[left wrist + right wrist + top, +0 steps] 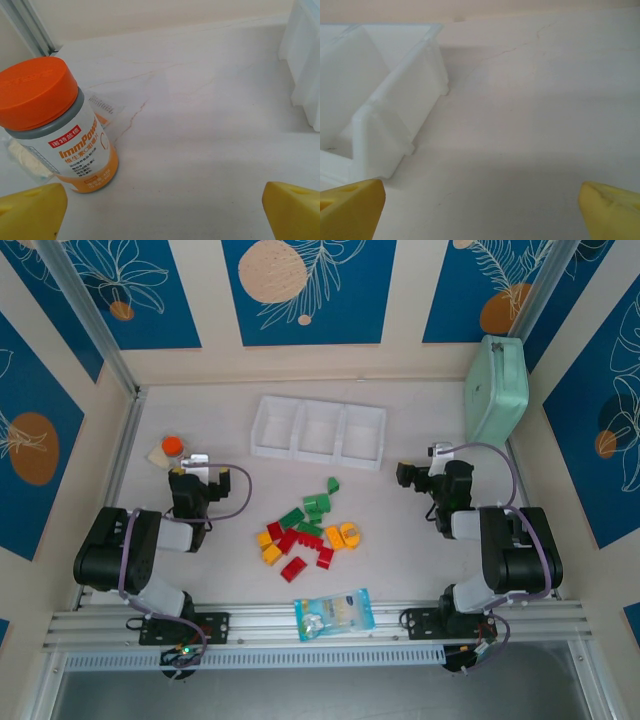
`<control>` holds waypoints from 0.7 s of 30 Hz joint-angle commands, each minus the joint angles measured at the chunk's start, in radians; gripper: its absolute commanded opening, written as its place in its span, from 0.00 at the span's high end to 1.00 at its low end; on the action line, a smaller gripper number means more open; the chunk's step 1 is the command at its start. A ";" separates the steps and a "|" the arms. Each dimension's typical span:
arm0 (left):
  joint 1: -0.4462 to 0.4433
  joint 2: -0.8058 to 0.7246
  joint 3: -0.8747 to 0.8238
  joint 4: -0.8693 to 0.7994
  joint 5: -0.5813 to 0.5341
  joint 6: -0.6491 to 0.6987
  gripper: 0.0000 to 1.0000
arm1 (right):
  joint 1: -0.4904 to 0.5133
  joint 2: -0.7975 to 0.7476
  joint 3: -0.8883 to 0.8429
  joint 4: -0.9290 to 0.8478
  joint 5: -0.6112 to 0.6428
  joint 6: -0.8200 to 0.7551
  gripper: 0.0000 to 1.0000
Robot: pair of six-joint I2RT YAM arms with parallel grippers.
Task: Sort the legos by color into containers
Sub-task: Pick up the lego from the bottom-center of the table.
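The legos lie in a loose pile mid-table: green ones (316,506) at the far side, red ones (293,568) nearer me, yellow-orange ones (345,535) on both flanks. The containers (318,430) are three white compartments joined in one tray beyond the pile, and all look empty. My left gripper (205,478) sits left of the pile, open (162,215), with bare table between its yellow fingertips (30,212). My right gripper (412,476) sits right of the pile, also open (480,212) over bare table. The tray's corner (385,95) lies ahead-left of it.
An orange-capped bottle (173,447) stands just beyond the left gripper, close on its left (55,125), with a small sachet (25,157) beside it. A mint-green case (497,390) leans at the back right. A clear blue-printed bag (335,613) lies at the near edge.
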 commanded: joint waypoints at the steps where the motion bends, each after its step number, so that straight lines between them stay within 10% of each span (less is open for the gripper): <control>1: -0.064 -0.162 0.038 -0.132 -0.087 0.070 0.00 | 0.079 -0.157 0.008 -0.121 0.202 0.006 0.01; 5: -0.102 -0.427 0.199 -0.612 -0.146 -0.152 0.00 | 0.038 -0.362 0.214 -0.742 0.163 0.318 0.01; 11: -0.105 -0.532 0.448 -1.183 0.147 -0.419 0.00 | -0.016 -0.514 0.327 -1.094 -0.352 0.465 0.01; 21: -0.123 -0.772 0.487 -1.733 0.407 -0.537 0.00 | 0.429 -0.526 0.393 -1.585 -0.254 0.469 0.01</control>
